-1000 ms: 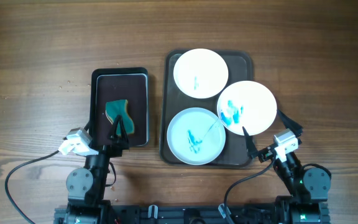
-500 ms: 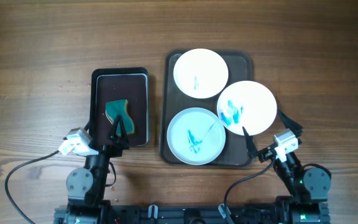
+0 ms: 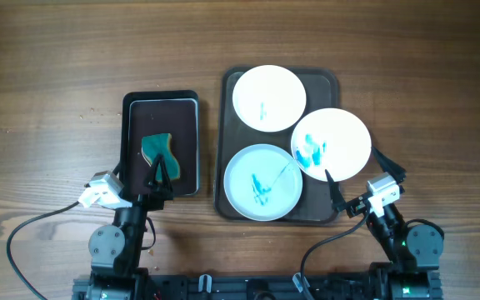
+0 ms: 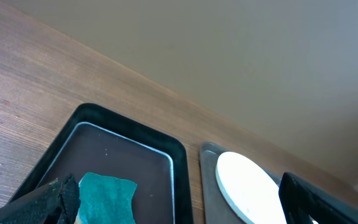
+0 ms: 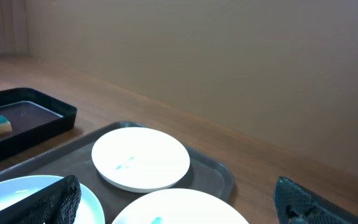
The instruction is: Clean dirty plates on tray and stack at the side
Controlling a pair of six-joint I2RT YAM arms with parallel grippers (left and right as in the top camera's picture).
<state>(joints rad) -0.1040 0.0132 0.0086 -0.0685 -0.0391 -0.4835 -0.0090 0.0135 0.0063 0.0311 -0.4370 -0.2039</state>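
Wooden table bearing two trays side by side

The table [image 3: 57, 67] is brown wood, its grain running from left to right. A large dark brown tray [image 3: 222, 142] with rounded corners and a raised rim lies right of the middle. A smaller, narrower black tray [image 3: 161, 96] lies just beside it on the left, with their long sides parallel and a thin strip of bare wood between them. Toward the near edge, a black cable [image 3: 32, 223] curves over the wood on the left, and a second cable [image 3: 323, 242] loops over it on the right.
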